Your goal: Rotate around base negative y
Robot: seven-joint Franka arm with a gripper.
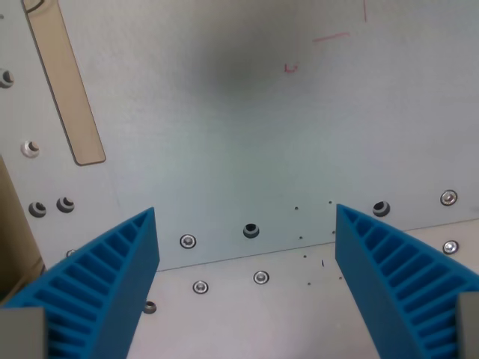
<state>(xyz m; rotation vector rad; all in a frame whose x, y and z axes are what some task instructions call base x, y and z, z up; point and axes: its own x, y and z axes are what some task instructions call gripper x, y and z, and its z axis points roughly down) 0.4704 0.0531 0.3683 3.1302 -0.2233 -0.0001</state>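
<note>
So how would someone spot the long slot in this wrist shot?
Start from the grey metal plate filling the view. In its upper part at the wrist view's left runs a long tan slot, slanted, with rounded ends. Everything else nearby is small round screws and holes.

1. The place looks like a lab or workshop bench; the surface is a bare grey metal plate (247, 134) meeting a second panel along a seam.
2. Screws (188, 241) and open bolt holes (251, 230) dot it; faint red pen marks (290, 67) show.
</note>
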